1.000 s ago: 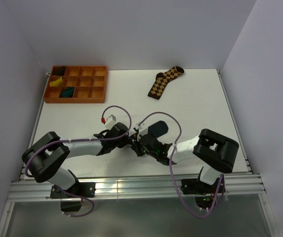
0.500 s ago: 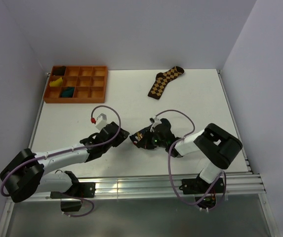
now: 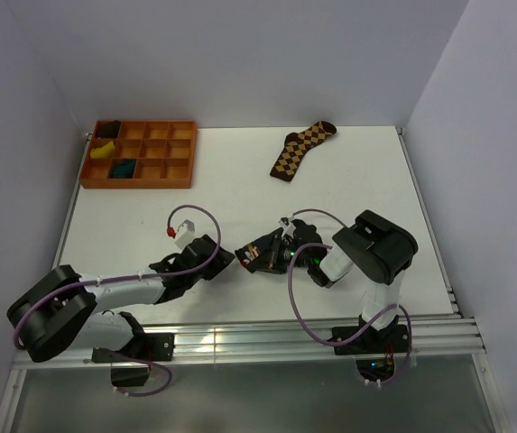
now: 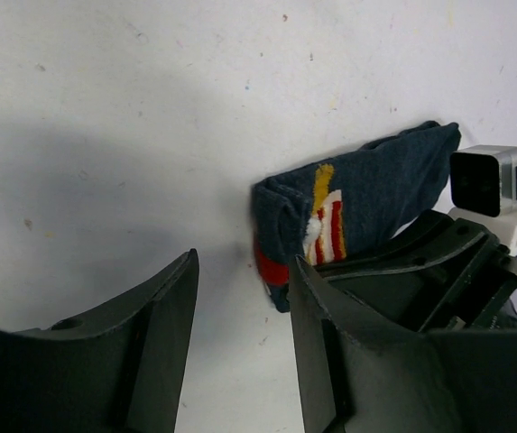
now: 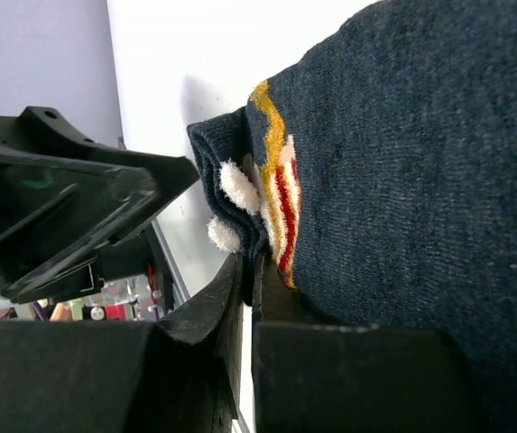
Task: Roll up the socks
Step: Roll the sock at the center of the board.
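The socks [image 4: 375, 194] are sitting as a dark teal folded bundle on the white surface [image 3: 150, 225], near the front middle and between the two arms, with the striped patch facing outward at the folded end. The right tool [image 5: 244, 271] is clamping together on the bundle near that fold, its two fingers pressed tight on the cloth. The left tool [image 4: 243, 271] is hanging just beside the same end with its fingers apart and nothing between them.

The risk, as I am judging it, is coming from that one-sided hold. Only a thin bite of cloth near the fold is being pinched, so the layers could be sliding loose and the roll opening up if the right arm is pulling or lifting. The left fingers are standing very close to both the bundle and the other tool; a careless approach could be knocking the fold flat, catching just the outer layer, or bumping the right fingers.
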Tool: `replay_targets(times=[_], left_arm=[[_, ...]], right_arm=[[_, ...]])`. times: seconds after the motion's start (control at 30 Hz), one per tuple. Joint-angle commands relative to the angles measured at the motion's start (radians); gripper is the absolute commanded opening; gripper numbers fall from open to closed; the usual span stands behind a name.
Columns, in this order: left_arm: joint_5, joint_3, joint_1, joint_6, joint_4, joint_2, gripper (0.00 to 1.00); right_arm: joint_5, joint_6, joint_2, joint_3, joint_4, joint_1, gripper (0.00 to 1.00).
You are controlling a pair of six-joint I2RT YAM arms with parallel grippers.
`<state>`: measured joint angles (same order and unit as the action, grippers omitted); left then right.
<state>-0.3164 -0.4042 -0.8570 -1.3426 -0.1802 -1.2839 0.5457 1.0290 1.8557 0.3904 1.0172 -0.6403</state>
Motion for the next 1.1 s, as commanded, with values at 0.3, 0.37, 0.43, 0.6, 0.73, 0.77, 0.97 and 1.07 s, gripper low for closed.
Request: replay_targets(times=[0.3,0.37,0.43,0.6,0.73,0.77,0.97,1.07], left_arm=[[-0.006,-0.030,-0.002,0.013,-0.142,-0.130,0.37],[-0.016,-0.035,-0.004,0.016,-0.139,-0.138,0.35],[-0.018,-0.038,-0.002,0.025,-0.148,-0.146,0.33],[-0.009,-0.047,-0.002,0.033,-0.159,-0.166,0.32],[0.016,-0.041,-0.004,0.039,-0.191,-0.167,0.33],[0.019,-0.041,-0.002,0.042,-0.196,-0.172,0.34],[0.031,-0.050,-0.002,0.039,-0.189,-0.186,0.36],[0.037,-0.047,-0.002,0.040,-0.199,-0.195,0.38]], right_arm=[[0.025,0.020,0.033,-0.016,0.011,0.010,0.00],[0.026,0.020,0.036,-0.015,0.014,0.011,0.00],[0.028,0.016,0.036,-0.013,0.009,0.011,0.00],[0.026,0.011,0.036,-0.010,0.003,0.013,0.00],[0.028,0.011,0.040,-0.007,-0.005,0.014,0.00],[0.030,0.011,0.042,-0.005,-0.006,0.013,0.00],[0.028,0.013,0.046,-0.004,-0.005,0.016,0.00],[0.031,0.014,0.046,-0.004,-0.003,0.016,0.00]])
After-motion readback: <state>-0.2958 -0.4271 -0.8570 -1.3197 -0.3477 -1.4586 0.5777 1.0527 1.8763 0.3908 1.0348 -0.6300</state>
